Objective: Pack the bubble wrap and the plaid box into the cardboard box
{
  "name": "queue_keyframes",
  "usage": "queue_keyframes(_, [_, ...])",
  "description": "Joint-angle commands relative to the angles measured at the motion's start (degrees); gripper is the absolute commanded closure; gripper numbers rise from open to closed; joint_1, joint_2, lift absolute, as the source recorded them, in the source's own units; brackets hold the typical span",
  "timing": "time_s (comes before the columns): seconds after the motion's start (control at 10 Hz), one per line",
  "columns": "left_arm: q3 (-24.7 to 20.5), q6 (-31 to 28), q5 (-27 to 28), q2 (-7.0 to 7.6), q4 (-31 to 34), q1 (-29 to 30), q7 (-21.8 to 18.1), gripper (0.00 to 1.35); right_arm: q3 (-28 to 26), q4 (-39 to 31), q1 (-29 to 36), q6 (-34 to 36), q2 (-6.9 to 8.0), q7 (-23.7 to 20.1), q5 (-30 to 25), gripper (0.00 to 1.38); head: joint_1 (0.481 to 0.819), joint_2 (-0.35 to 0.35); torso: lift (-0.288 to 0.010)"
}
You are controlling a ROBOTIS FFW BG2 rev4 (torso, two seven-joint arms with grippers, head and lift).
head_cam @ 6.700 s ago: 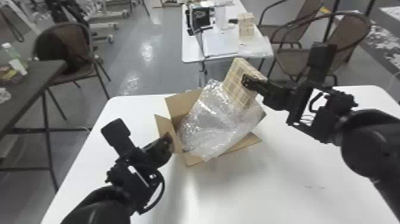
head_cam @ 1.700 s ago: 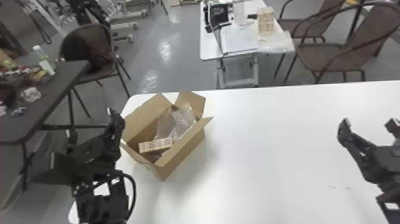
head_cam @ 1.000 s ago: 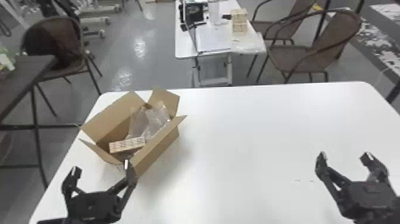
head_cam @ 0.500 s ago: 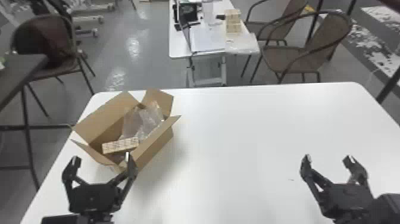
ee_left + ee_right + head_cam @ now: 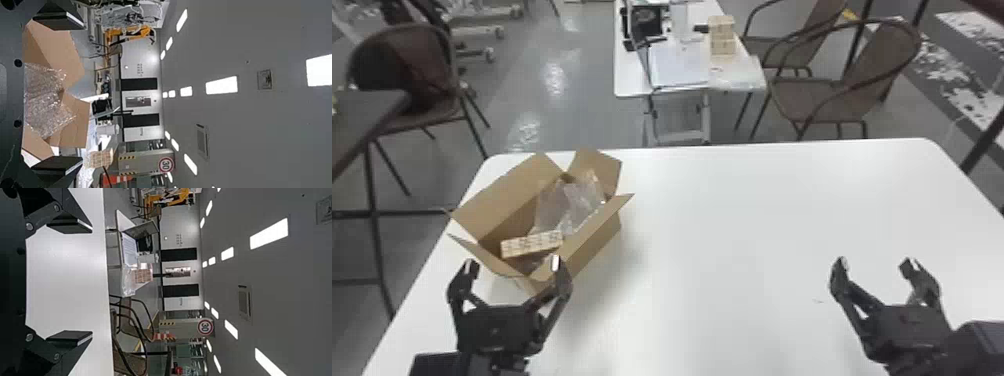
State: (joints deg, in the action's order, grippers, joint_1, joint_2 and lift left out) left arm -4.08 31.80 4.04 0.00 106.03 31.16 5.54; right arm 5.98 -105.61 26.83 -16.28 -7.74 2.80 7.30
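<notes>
At the table's left side the cardboard box (image 5: 597, 239) stands with its flaps up. Inside it the bubble wrap (image 5: 572, 202) fills the far part, and the plaid box (image 5: 532, 243) lies tilted at the near end. My left gripper (image 5: 512, 262) is open just in front of the box's near edge, holding nothing. My right gripper (image 5: 874, 262) is open and empty over the table's right part. The left wrist view has my left gripper (image 5: 58, 96) with the bubble wrap (image 5: 43, 100) between its spread fingers; in the right wrist view my right gripper (image 5: 70, 282) faces bare table.
The white table (image 5: 732, 225) extends between the two grippers. Behind it stands a smaller table (image 5: 632, 75) with a laptop and stacked plaid boxes (image 5: 722, 37). Chairs (image 5: 832, 100) are at the back right, and a dark table (image 5: 362, 115) is at the left.
Earlier, both grippers were at the bubble wrap and plaid box over the cardboard box; now the items lie inside it, the box appears farther left, and both arms are drawn back, open.
</notes>
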Motion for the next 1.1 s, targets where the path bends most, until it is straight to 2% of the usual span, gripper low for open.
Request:
queue_keyframes(0.0, [-0.5, -2.4, 0.9, -0.15, 1.6, 1.3, -0.2, 0.10, 0.0, -0.6, 0.2, 1.0, -0.17, 0.0, 0.2, 0.33, 0.695, 0.088, -0.099])
queue_keyframes(0.5, [-0.2, -5.3, 1.1, -0.15, 3.3, 2.2, -0.4, 0.10, 0.0, -0.6, 0.2, 1.1, -0.17, 0.0, 0.4, 0.33, 0.695, 0.089, -0.099])
queue_keyframes(1.0, [-0.7, -5.7, 1.5, -0.15, 3.7, 1.8, -1.1, 0.10, 0.3, -0.1, -0.4, 1.1, -0.08, 0.0, 0.6, 0.33, 0.695, 0.089, -0.099])
